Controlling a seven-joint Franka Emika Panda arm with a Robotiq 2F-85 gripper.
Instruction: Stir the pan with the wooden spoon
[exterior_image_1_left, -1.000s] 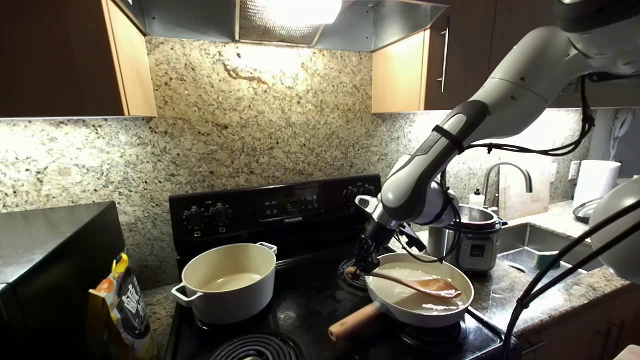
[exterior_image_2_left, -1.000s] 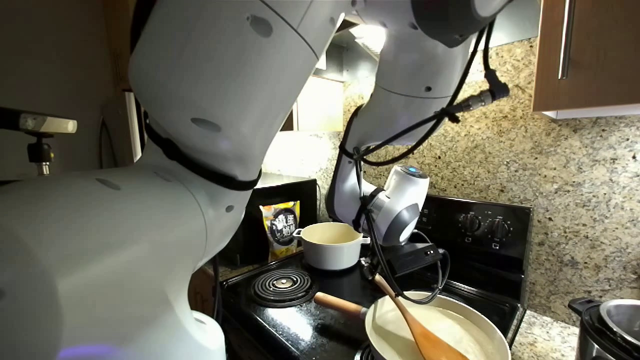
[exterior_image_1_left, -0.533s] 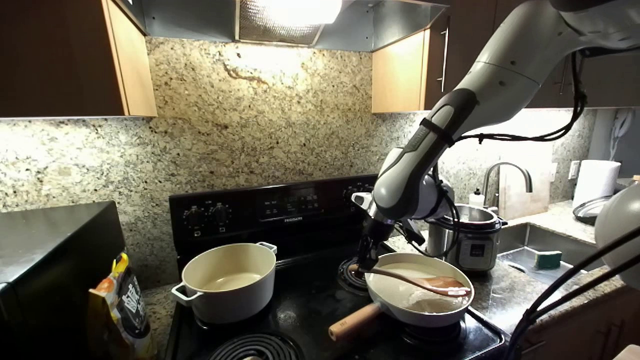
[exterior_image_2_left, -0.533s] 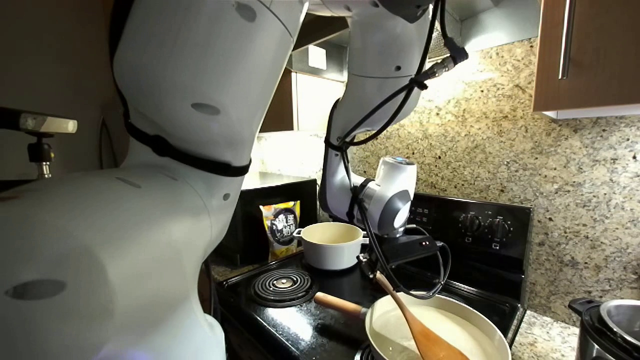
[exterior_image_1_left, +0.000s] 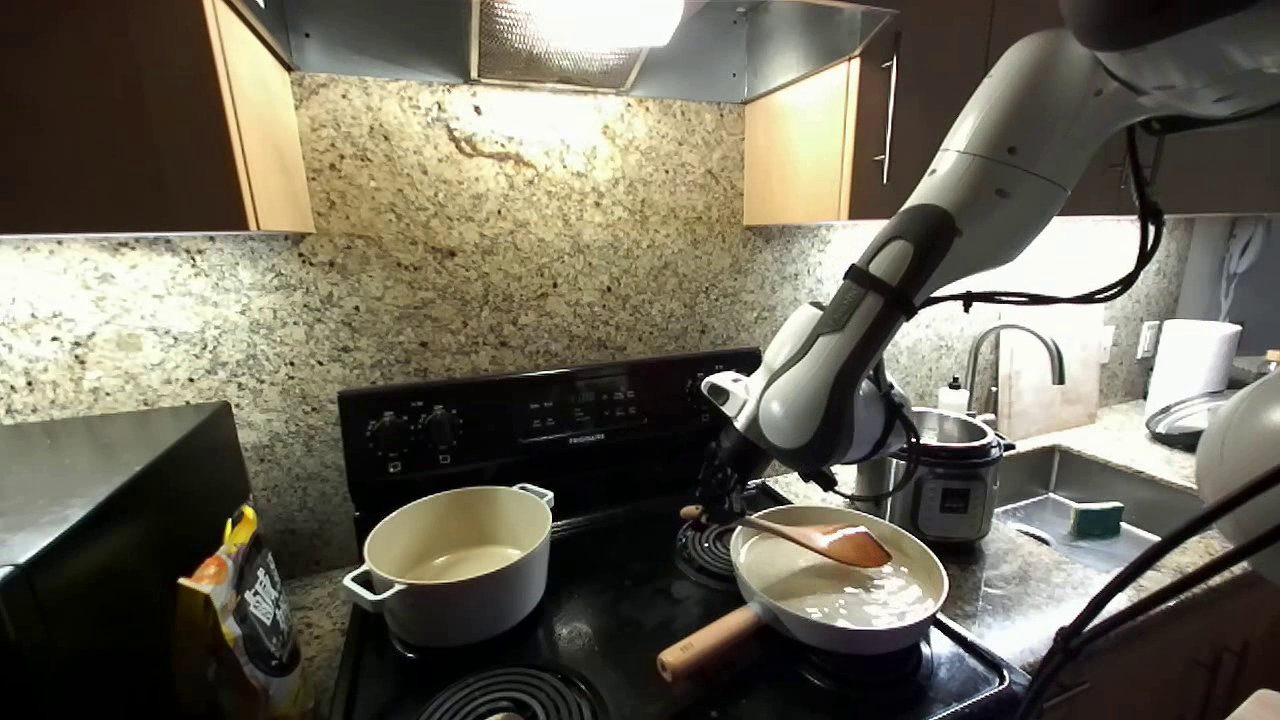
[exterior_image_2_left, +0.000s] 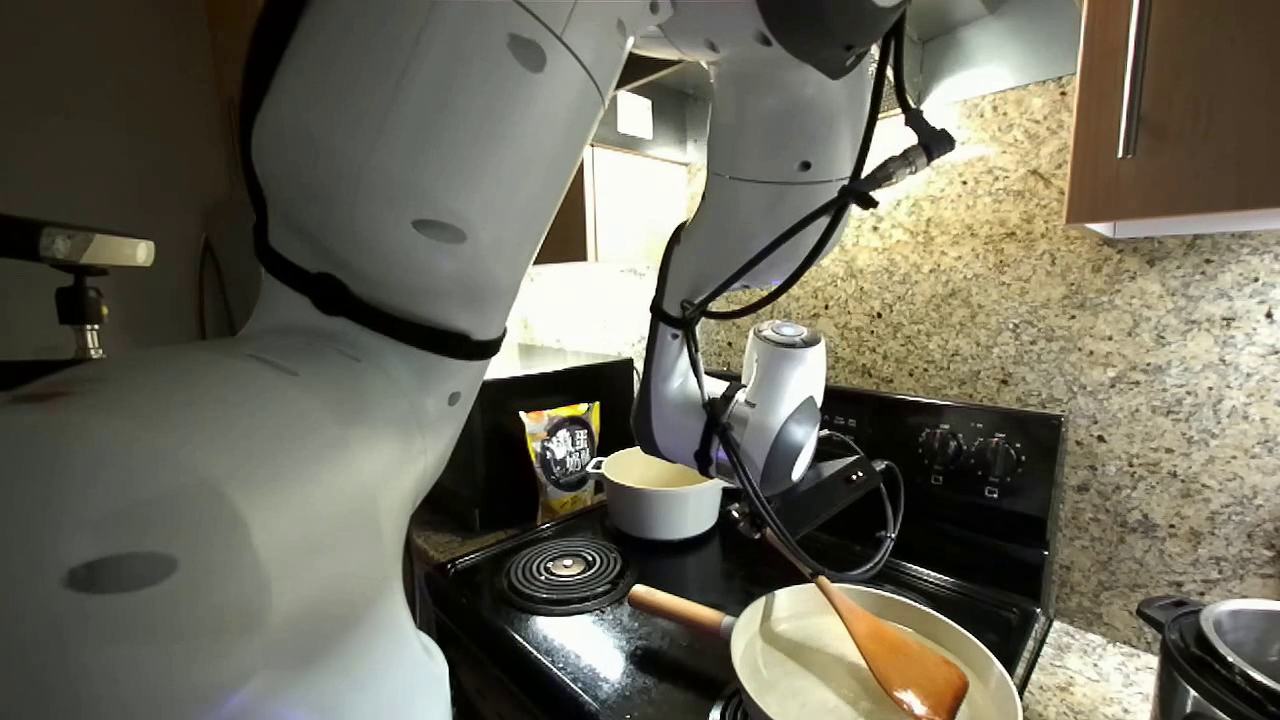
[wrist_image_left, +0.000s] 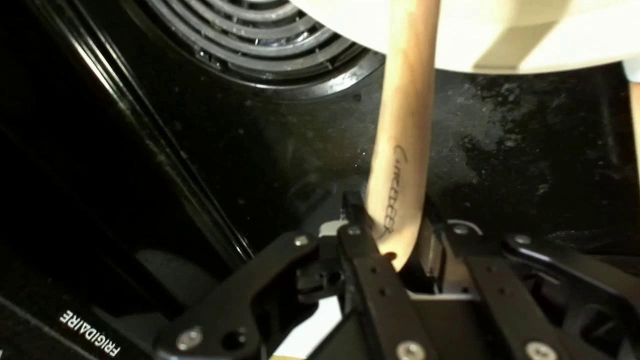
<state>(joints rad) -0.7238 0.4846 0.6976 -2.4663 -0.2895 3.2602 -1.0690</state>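
Observation:
My gripper (wrist_image_left: 395, 217) is shut on the end of the wooden spoon's handle (wrist_image_left: 407, 125), which runs between its fingers and away from me in the wrist view. The spoon's reddish-brown head (exterior_image_1_left: 850, 546) is over the inside of the pan (exterior_image_1_left: 850, 637), toward its far side. Whether the head (exterior_image_2_left: 905, 665) touches the pale liquid cannot be told. The pan (exterior_image_2_left: 765, 640) is on a right-hand burner, its thick wooden handle (exterior_image_2_left: 680, 608) pointing over the stovetop. In an exterior view my gripper (exterior_image_1_left: 718, 500) is just outside the pan's rim; in another, cables partly hide it.
A deep cream two-handled pot (exterior_image_1_left: 460, 600) stands on the stove's left. A black burner coil (exterior_image_2_left: 568, 572) lies near the pan's handle. The control panel (exterior_image_1_left: 560, 420) rises behind. A steel electric cooker (exterior_image_1_left: 950, 490) is beside the pan. A yellow-black bag (exterior_image_2_left: 565, 455) leans behind the pot.
The spoon's head has swung across the pan toward the control panel and appears higher. My gripper and wrist have tilted, still holding the handle. The liquid's surface looks more rippled.

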